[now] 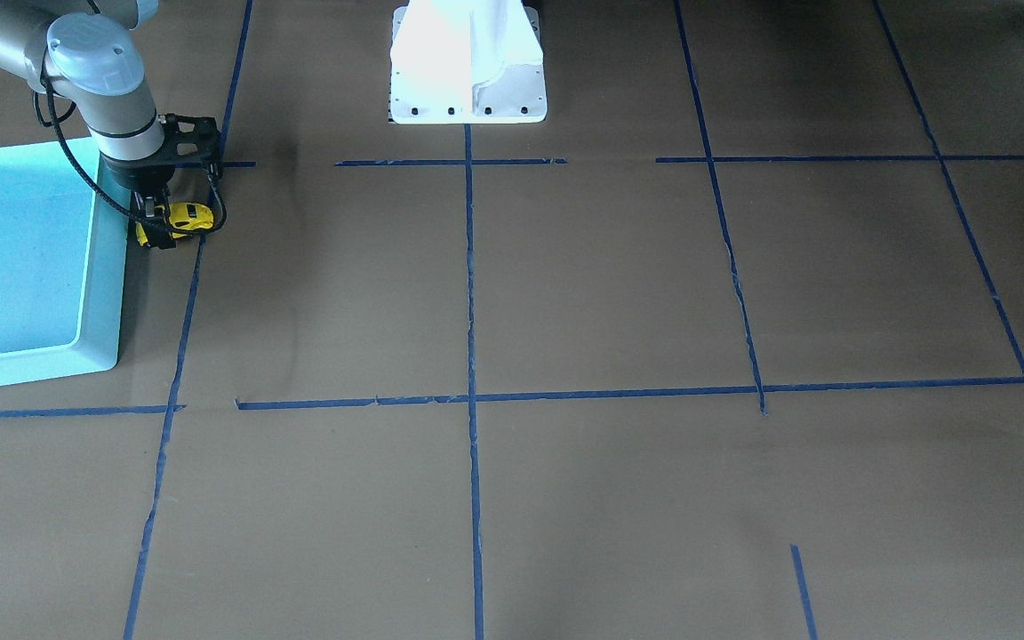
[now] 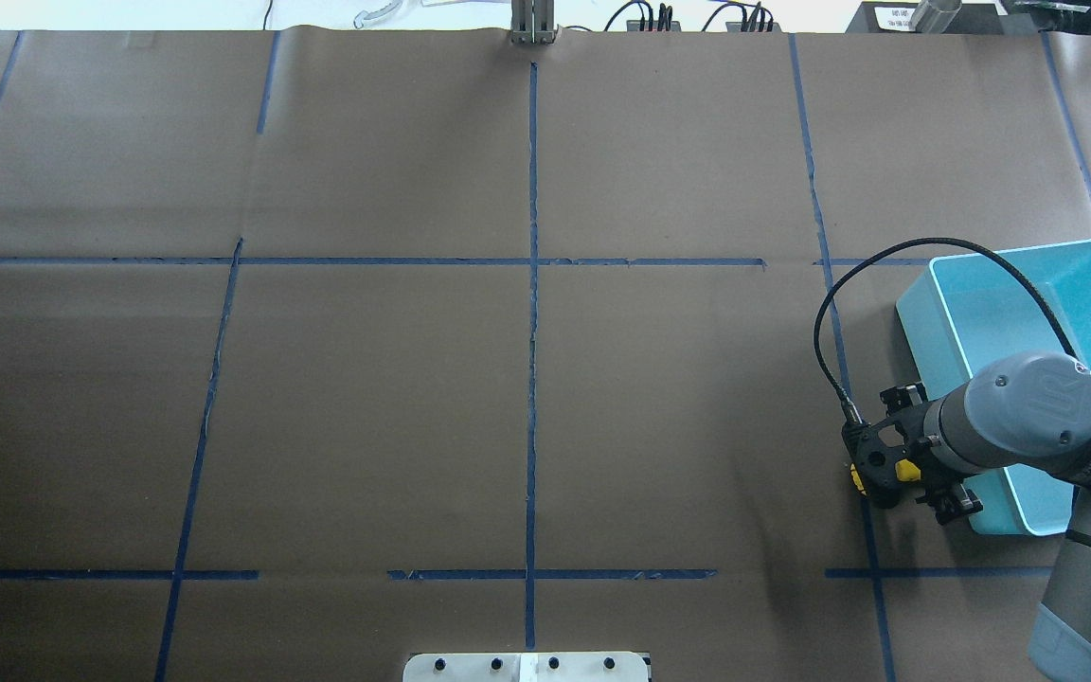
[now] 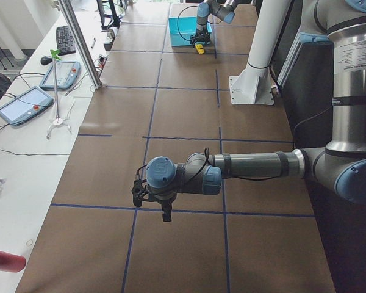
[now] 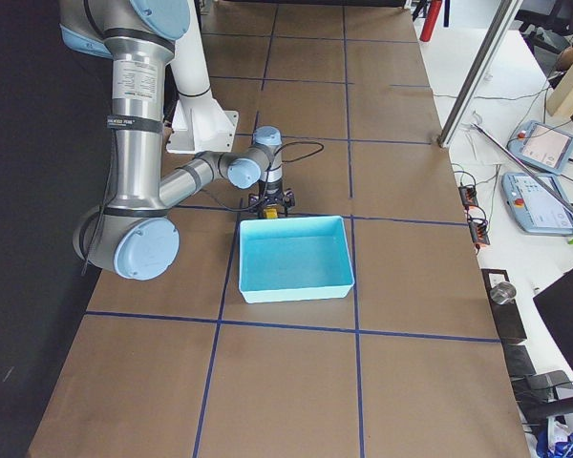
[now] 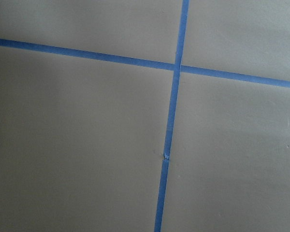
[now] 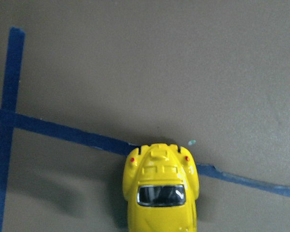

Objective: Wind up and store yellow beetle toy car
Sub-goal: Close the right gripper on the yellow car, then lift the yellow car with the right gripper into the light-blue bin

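The yellow beetle toy car [image 1: 188, 216] is between the fingers of my right gripper [image 1: 156, 229], just beside the near wall of the turquoise bin [image 1: 105, 293]. The gripper points down and is open around the car, at or just above the paper. The right wrist view shows the car [image 6: 161, 193] from above at the bottom centre, over a blue tape line; no fingers show there. In the overhead view only yellow bits of the car [image 2: 856, 476] peek from under the gripper [image 2: 879, 474]. My left gripper [image 3: 166, 213] hangs over the table far from the car; I cannot tell if it is open.
The turquoise bin [image 2: 924, 317] is empty and sits at the robot's right table end. The white robot base [image 1: 468, 98] stands at the table's middle. Blue tape lines [image 5: 171, 121] cross the brown paper.
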`<state>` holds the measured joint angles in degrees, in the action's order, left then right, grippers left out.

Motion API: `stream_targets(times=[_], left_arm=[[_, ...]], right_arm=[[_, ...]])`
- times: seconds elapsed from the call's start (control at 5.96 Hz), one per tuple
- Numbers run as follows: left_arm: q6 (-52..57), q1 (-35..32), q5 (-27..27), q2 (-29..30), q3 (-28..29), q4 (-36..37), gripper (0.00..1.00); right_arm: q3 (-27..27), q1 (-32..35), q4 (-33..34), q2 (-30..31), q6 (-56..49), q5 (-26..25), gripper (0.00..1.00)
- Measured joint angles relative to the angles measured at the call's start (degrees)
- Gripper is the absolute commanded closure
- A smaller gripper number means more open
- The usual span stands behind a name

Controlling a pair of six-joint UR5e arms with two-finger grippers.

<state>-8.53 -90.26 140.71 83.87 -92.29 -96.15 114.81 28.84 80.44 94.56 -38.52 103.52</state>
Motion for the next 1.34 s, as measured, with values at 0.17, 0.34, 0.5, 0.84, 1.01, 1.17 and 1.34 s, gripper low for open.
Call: stream_targets(times=[0.17, 0.34, 0.5, 0.84, 1.01, 1.17, 1.34], left_arm=[[0.0, 0.0, 0.0, 0.0, 0.0, 0.0, 0.0], [0.0, 0.0, -0.1, 0.1, 0.0, 0.0, 0.0], [0.1, 0.0, -0.1, 0.1, 0.1, 0.0, 0.0], [0.1, 0.1, -0.3, 0.1, 0.1, 0.0, 0.0], [0.1, 0.1, -0.3, 0.1, 0.2, 0.0, 0.0], [0.1, 0.1, -0.3, 0.1, 0.2, 0.0, 0.0], [0.1, 0.2, -0.3, 0.2, 0.2, 0.0, 0.0]], right_arm=[[-0.2, 0.0, 0.0, -0.2, 0.0, 0.2, 0.44], [-0.1, 0.0, -0.1, -0.2, 0.1, 0.4, 0.66], [0.0, 0.1, -0.1, -0.2, 0.2, 0.5, 0.78], [0.8, 0.2, -0.8, 0.1, 0.2, 0.6, 1.0], [2.2, 0.5, -2.1, 0.6, 0.2, 1.2, 1.0], [5.4, 1.8, -2.9, 2.1, 0.2, 2.3, 1.0], [9.3, 5.3, -3.0, 4.0, 0.2, 4.2, 1.0]])
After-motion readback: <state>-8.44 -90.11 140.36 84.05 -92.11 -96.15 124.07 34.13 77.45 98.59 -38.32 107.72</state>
